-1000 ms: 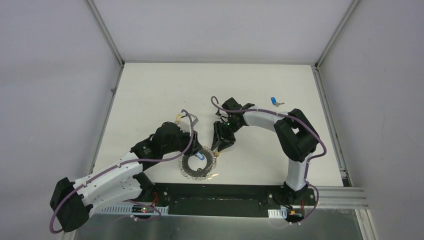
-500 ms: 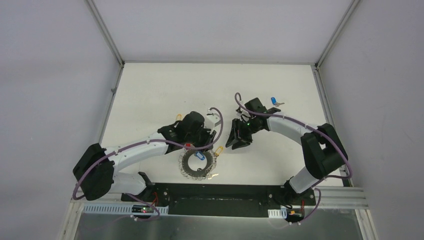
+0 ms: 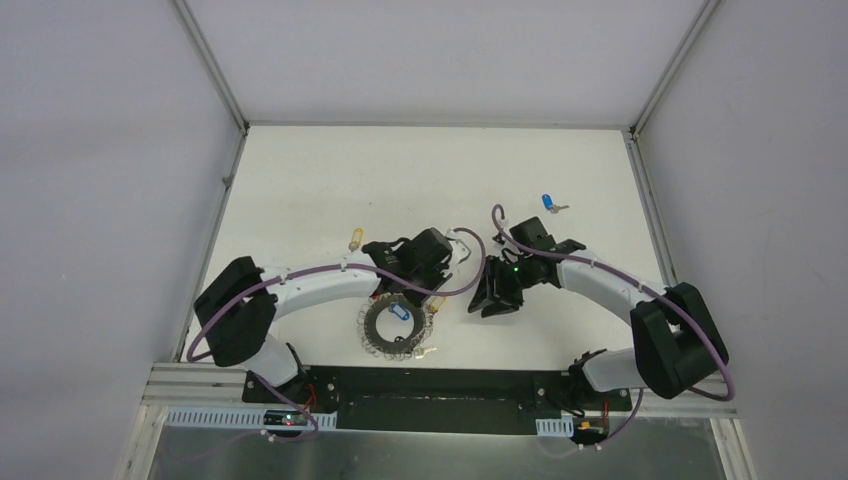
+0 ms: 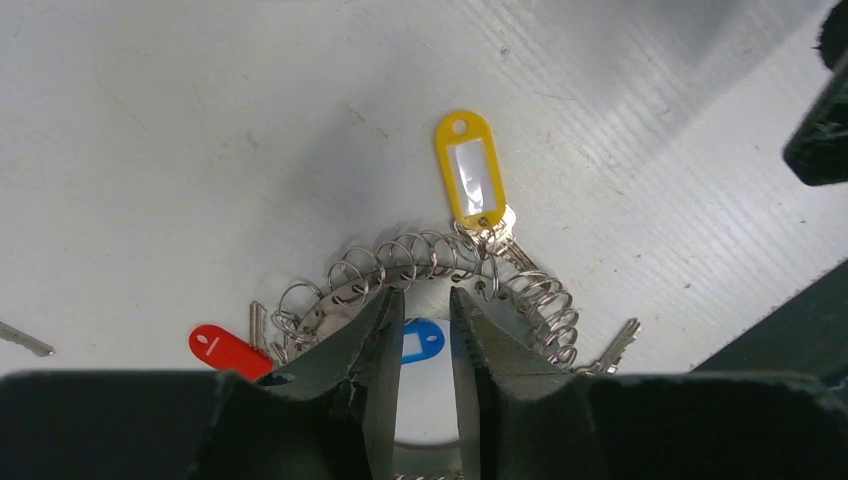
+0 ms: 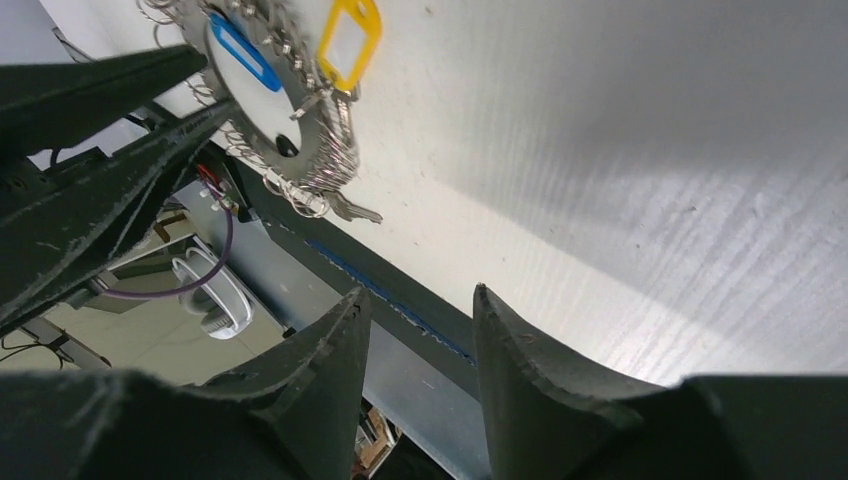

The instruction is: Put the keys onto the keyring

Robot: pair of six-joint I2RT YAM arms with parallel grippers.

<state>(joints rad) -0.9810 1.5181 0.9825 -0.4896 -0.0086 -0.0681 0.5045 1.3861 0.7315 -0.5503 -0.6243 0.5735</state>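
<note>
Two pincers: left gripper (image 4: 422,302) narrowly parted, right gripper (image 5: 420,296) wider, both seemingly empty; white table (image 3: 300,180), grey walls (image 3: 100,150).

Robotics laboratory test cell: white bench (image 3: 300,180) enclosed by plain grey panels (image 3: 100,150) in aluminium framing (image 3: 212,65); cabled left arm (image 3: 320,285) and right arm (image 3: 600,283) bolted to a black base plate (image 3: 430,385) at the near edge, slotted cable duct (image 3: 215,417) beneath.

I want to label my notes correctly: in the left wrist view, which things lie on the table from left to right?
Loose key blade at the edge → red tag → yellow tag → key sticking out beyond the keyring. The blue tag overlaps the yellow one sideways, so it is left out.
</note>
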